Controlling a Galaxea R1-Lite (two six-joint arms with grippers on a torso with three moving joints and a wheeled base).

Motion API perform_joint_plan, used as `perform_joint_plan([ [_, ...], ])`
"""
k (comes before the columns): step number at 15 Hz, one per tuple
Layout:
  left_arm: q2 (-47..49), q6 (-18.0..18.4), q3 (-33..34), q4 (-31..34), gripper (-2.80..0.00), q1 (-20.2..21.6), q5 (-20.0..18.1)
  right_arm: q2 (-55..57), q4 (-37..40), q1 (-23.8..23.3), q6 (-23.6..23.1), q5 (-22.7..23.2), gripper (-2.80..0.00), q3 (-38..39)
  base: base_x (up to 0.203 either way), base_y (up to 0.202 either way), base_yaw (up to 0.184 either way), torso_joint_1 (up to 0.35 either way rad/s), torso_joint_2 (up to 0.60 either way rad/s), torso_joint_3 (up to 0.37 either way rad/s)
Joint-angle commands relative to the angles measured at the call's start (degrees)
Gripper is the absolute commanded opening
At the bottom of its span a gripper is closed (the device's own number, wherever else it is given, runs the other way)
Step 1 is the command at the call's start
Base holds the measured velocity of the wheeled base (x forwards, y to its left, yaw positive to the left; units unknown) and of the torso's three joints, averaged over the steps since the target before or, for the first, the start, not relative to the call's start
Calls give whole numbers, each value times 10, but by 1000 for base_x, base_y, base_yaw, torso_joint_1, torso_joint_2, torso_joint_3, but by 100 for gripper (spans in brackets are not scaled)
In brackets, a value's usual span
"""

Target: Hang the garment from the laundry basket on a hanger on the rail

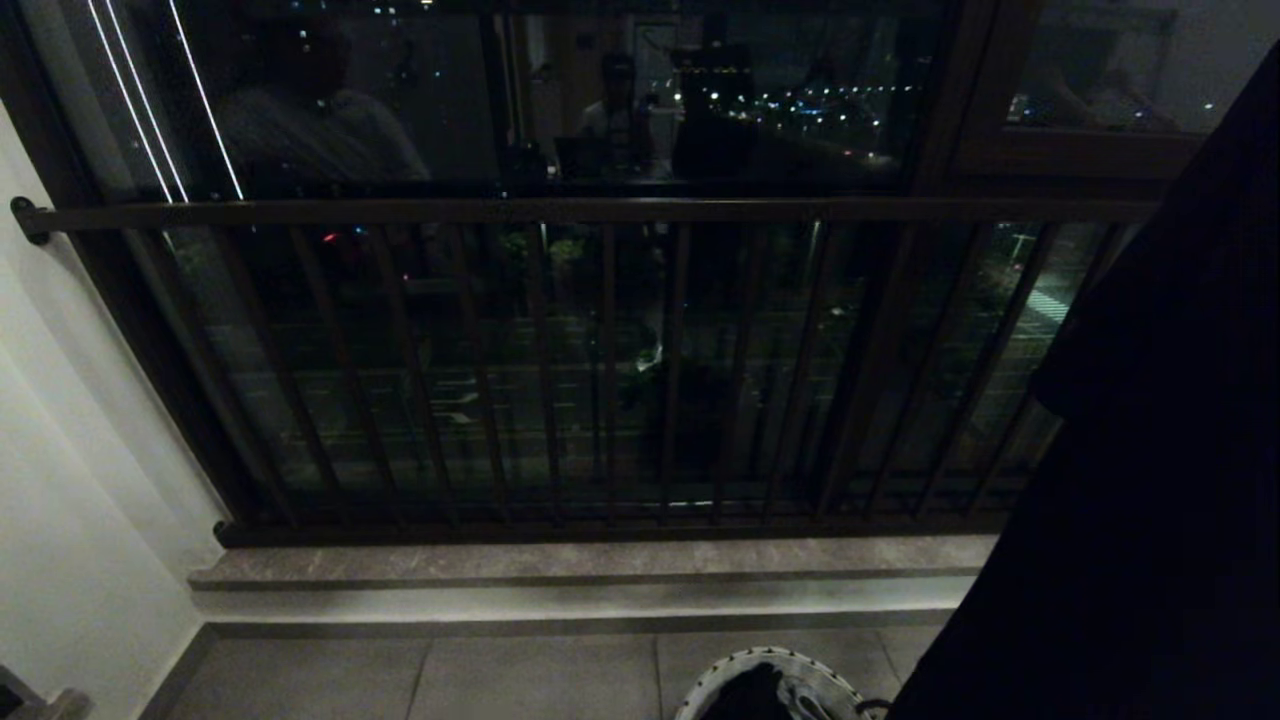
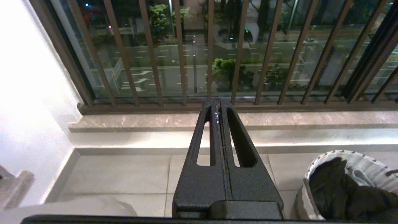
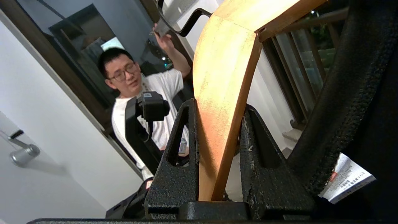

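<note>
My right gripper [image 3: 219, 105] is shut on the arm of a wooden hanger [image 3: 224, 62] whose black hook [image 3: 186, 21] points up. A dark garment [image 3: 351, 93] with a white label [image 3: 345, 180] hangs over the hanger beside the fingers. In the head view the same garment [image 1: 1150, 450] fills the right side, and the gripper is hidden behind it. The laundry basket [image 1: 800, 662] stands on the floor below, with dark cloth [image 2: 335, 186] inside it. My left gripper [image 2: 217, 102] is shut and empty, parked low to the left of the basket [image 2: 329, 155]. The rail is out of view.
A dark brown balustrade [image 1: 600, 212] with vertical bars runs in front of the window, above a stone ledge [image 1: 590, 560]. A white wall [image 1: 70, 480] closes the left side. A person [image 3: 146, 84] in a white shirt stands behind, one hand raised near the hook.
</note>
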Motion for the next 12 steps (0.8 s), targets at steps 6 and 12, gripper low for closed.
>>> perform_joint_plan([
  [6, 0, 0, 1, 0, -280, 1, 0, -4, -2, 0, -2, 1, -280, 31, 0, 0, 0, 168, -385, -214],
  [12, 0, 0, 1, 0, -280, 0, 0, 92, -351, 13, 101, -14, -280, 142, 0, 0, 0, 0, 0, 0],
])
